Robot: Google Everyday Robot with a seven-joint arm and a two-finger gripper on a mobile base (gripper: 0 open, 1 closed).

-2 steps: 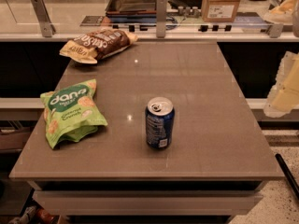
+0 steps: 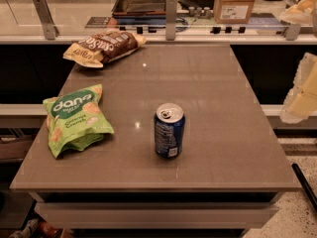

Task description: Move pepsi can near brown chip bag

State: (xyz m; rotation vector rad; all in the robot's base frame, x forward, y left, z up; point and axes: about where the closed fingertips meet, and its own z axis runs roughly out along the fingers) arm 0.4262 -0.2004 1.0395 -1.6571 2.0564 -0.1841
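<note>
- The pepsi can (image 2: pixel 169 130) is standing upright on the counter (image 2: pixel 218 83), toward the near edge and roughly midway across, with its silver top and pull tab facing up.
- The brown chip bag (image 2: pixel 104 46) is lying flat at the far left corner of the counter, well apart from the can. Its long axis is running left to right with a slight tilt toward the far side.
- A bright green bag (image 2: pixel 77 119) is resting to the left of the can, near it but not touching, and is sitting between the can and the counter's left edge.
- The gripper (image 2: pixel 303 90) is hanging as a pale shape at the right border of the view, beyond the counter's right edge and holding nothing. Its jaws are apart.
- The move is turning on 1 relation: the can is lying to the left of the gripper and nearer the front, with bare counter between them. With the can's long axis vertical, a side-on approach from the right is looking like the natural one.
- The task is looking unstarted, and the carry would be heading diagonally to the far left, passing behind the green bag.
</note>
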